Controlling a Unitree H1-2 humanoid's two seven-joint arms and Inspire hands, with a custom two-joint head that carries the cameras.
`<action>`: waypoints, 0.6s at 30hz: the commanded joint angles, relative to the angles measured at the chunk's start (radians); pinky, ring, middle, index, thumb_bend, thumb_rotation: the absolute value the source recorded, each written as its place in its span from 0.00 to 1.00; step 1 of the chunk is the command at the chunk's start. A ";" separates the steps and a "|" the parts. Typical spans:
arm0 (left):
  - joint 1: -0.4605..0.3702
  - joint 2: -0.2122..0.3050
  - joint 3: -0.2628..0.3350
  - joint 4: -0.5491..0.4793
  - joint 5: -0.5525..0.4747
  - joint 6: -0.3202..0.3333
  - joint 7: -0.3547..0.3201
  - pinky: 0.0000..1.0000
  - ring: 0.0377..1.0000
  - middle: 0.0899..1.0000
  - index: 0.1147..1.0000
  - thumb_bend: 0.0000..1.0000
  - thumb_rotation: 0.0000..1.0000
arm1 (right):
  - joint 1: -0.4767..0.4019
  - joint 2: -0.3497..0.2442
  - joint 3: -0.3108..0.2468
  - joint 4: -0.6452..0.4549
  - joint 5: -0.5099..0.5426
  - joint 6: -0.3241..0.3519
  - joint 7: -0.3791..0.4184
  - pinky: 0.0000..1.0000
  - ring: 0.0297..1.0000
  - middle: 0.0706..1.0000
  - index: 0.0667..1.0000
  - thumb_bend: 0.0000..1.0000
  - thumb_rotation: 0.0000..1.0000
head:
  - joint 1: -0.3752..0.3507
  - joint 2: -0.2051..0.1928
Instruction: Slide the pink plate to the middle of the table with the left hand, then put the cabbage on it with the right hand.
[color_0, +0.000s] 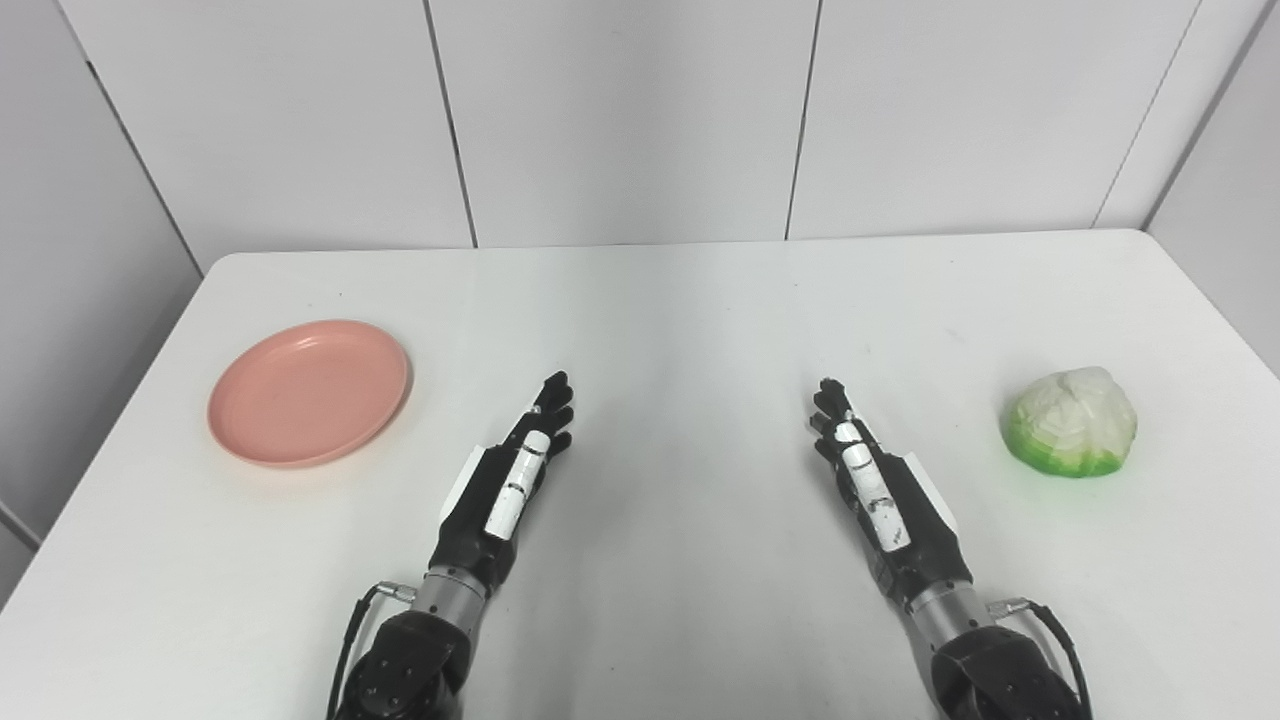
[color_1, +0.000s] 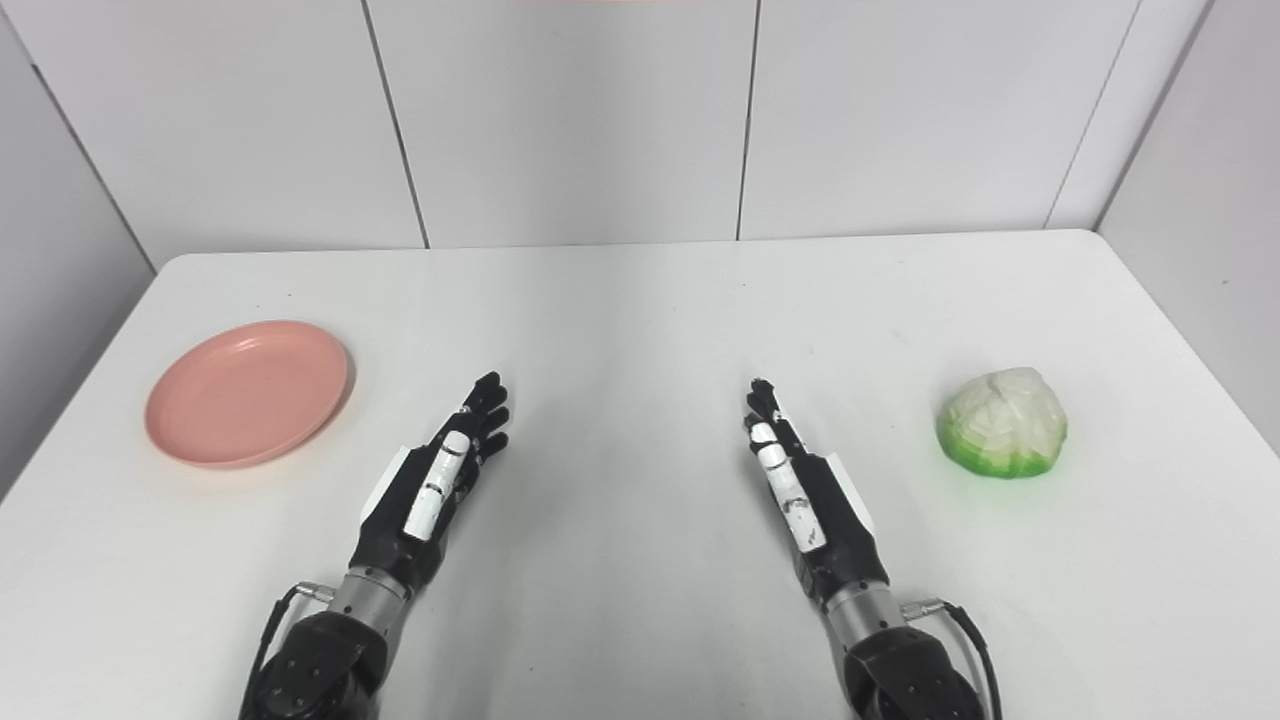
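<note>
A pink plate (color_0: 309, 391) lies flat near the table's left edge, with nothing on it. A white and green cabbage (color_0: 1071, 421) sits on the table at the right. My left hand (color_0: 515, 470) rests low over the table, to the right of the plate and apart from it, fingers stretched forward and holding nothing. Left of the cabbage and clear of it, my right hand (color_0: 868, 479) is held the same way, open and empty.
The white table (color_0: 680, 300) ends at a grey panelled wall (color_0: 620, 110) behind. Its left and right edges fall off close beside the plate and the cabbage. Bare tabletop lies between the two hands.
</note>
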 joint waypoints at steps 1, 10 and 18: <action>0.045 -0.002 -0.007 0.056 -0.006 -0.010 -0.004 0.96 0.98 0.98 0.97 0.48 1.00 | -0.005 -0.002 0.007 -0.010 0.000 0.031 0.012 1.00 1.00 1.00 1.00 0.27 1.00 | 0.001 0.000; 0.047 -0.002 -0.007 0.049 -0.007 0.000 -0.004 0.97 0.99 0.99 0.97 0.49 1.00 | -0.005 -0.002 0.007 -0.012 0.004 0.034 0.014 1.00 1.00 1.00 1.00 0.27 1.00 | 0.002 0.002; 0.044 -0.001 -0.007 0.052 -0.008 0.001 -0.006 0.98 0.99 0.99 0.97 0.50 1.00 | -0.006 -0.004 0.010 -0.014 -0.002 0.037 0.011 1.00 1.00 1.00 1.00 0.27 1.00 | 0.002 0.002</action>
